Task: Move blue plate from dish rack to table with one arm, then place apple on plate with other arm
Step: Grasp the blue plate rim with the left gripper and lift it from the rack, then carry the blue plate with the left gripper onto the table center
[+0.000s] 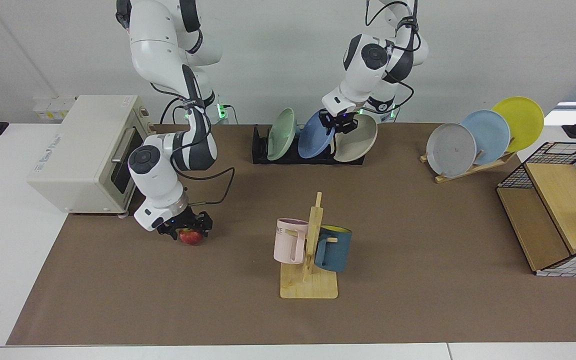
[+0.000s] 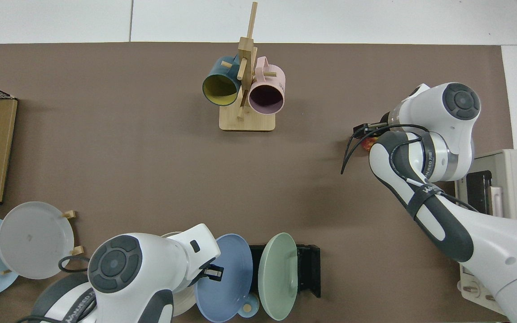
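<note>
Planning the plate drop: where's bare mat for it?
Widest bare brown mat: between mug stand, wooden plate stand and wire basket. Also between dish rack and mug stand. Crowded by the apple, right claw on it.

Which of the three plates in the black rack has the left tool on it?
The middle one, the periwinkle-blue round plate; the left tool sits at its upper rim.

Bright, even overhead light, soft short shadows under the arms, sharp focus, no glare
</note>
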`<state>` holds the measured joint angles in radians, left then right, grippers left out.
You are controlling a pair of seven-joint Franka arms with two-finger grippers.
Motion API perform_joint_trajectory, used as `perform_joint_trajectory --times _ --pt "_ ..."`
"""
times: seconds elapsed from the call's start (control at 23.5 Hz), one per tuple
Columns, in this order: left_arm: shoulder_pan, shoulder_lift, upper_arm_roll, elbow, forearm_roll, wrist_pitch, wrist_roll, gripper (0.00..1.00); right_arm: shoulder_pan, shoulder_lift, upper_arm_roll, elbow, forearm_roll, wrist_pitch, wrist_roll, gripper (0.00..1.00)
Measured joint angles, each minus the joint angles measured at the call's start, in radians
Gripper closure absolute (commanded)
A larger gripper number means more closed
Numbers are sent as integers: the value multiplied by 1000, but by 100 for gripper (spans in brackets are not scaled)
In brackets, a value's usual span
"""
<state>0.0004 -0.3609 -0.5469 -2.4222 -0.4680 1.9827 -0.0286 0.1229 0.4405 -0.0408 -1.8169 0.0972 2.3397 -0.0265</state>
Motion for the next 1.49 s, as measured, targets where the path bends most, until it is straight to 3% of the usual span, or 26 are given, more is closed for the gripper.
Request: perform_joint_trajectory --times 0.38,0.64,0.9,1.11,1.49 --pt "18 22 123 120 40 -45 17 100 1 0 0 2 0 0 -2 100" --pt "21 137 202 191 42 29 57 100 2 -21 0 27 -2 -7 -3 100" --pt "21 311 207 225 -82 173 70 100 6 -122 0 45 -46 -98 -5 100" --pt "21 389 213 232 -207 259 163 100 32 -162 0 44 -49 -143 1 100" --pt "18 507 183 235 -291 443 211 100 118 -165 0 14 -51 -142 130 100"
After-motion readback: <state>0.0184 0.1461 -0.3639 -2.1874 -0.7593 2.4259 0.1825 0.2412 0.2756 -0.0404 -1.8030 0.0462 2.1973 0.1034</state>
